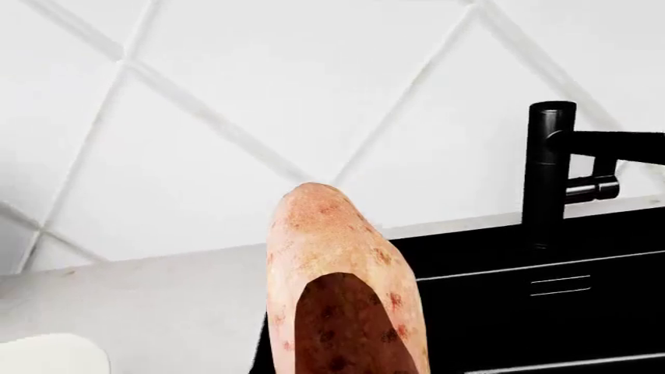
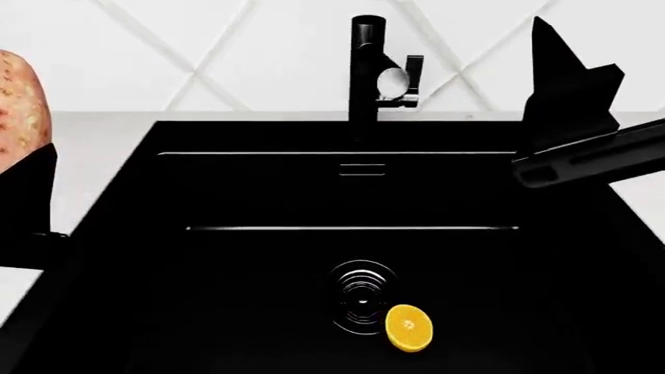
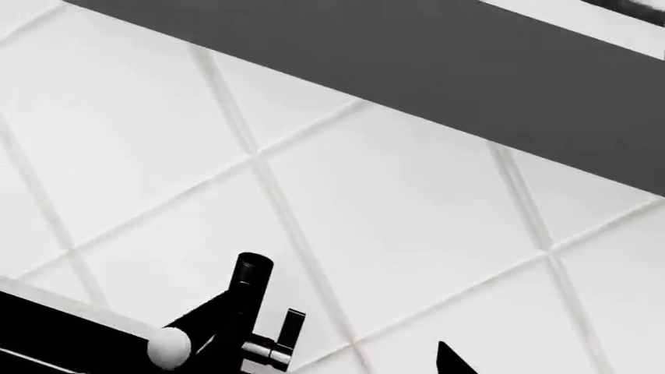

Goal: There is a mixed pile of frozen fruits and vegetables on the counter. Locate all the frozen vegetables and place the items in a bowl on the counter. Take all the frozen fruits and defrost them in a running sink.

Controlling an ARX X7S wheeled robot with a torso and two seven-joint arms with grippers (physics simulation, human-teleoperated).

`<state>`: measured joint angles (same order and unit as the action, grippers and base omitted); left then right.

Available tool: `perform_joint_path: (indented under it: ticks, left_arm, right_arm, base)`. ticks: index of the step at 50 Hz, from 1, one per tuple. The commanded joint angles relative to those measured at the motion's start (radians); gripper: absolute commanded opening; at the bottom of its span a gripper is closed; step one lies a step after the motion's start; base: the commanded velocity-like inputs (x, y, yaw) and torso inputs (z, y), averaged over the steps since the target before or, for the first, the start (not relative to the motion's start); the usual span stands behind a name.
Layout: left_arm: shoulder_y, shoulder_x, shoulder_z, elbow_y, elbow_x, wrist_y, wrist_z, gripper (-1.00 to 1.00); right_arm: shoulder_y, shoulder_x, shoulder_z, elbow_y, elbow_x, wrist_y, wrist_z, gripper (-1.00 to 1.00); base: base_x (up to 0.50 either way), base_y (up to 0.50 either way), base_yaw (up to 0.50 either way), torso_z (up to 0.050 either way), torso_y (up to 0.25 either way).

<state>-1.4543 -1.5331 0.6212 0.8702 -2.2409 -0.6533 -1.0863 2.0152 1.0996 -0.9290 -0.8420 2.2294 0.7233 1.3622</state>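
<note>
Holding the long pinkish-orange speckled sweet potato (image 1: 332,265) in my left gripper (image 2: 26,206), I see it raised above the white, faintly marbled stone counter (image 1: 156,304), near the left rim of the large rectangular matte black sink (image 2: 260,195). In the head view only the upper end of this vegetable shows at the frame's left edge, and the dark finger of the gripper covers its lower part. In the left wrist view a dark brown patch lies over the near part of the sweet potato; I cannot tell if it is shadow or my finger out of focus, and the fingertips themselves are cut off.

A bright yellow-orange halved citrus (image 2: 409,328) lies flat on the sink floor, cut face up, just beside the round ringed drain (image 2: 362,298) and touching its outer ring. The black tap (image 2: 366,74) stands at the back edge of the sink, in the middle, with a small lever at its side.

My right gripper (image 2: 566,86) hangs over the back right corner of the sink. I see one pointed dark finger and part of the body; whether it is wide or narrow I cannot tell. The right wrist view shows mostly white diagonal wall tiles (image 3: 395,210).

At a corner of the left wrist view a small white rounded shape (image 1: 47,354) is cut off; I cannot identify it.
</note>
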Motion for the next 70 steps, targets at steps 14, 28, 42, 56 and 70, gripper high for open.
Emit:
perform_joint_path:
  ticks: [14,28,42,56,70]
  left_arm:
    - [-0.013,-0.02,-0.011,0.0,0.009,0.022,0.014,-1.0]
    - [0.001,-0.025,-0.012,0.002,0.019,0.03,0.019,-1.0]
    - [0.009,-0.036,-0.019,0.006,0.015,0.036,0.023,-1.0]
    - [0.014,-0.028,-0.03,0.006,0.011,0.03,0.017,-1.0]
    - [-0.01,0.044,-0.046,-0.009,-0.024,-0.026,-0.039,-1.0]
  right_arm:
    - [0.009,-0.04,0.015,0.0,-0.015,-0.004,-0.001,1.0]
    - [-0.012,-0.063,0.016,-0.004,-0.038,-0.011,-0.016,1.0]
    - [-0.012,-0.071,0.017,-0.014,-0.027,-0.008,-0.017,1.0]
    - [-0.019,-0.064,0.026,-0.019,-0.028,-0.012,-0.024,1.0]
    - [-0.028,-0.039,0.043,-0.038,-0.032,-0.017,-0.032,1.0]
  base:
    - [0.0,0.5,0.0,0.0,0.0]
    - [0.0,0.5,0.0,0.0,0.0]
    - [0.0,0.5,0.0,0.001,0.001]
    - [0.0,0.5,0.0,0.0,0.0]
    - [0.0,0.0,0.0,0.0,0.001]
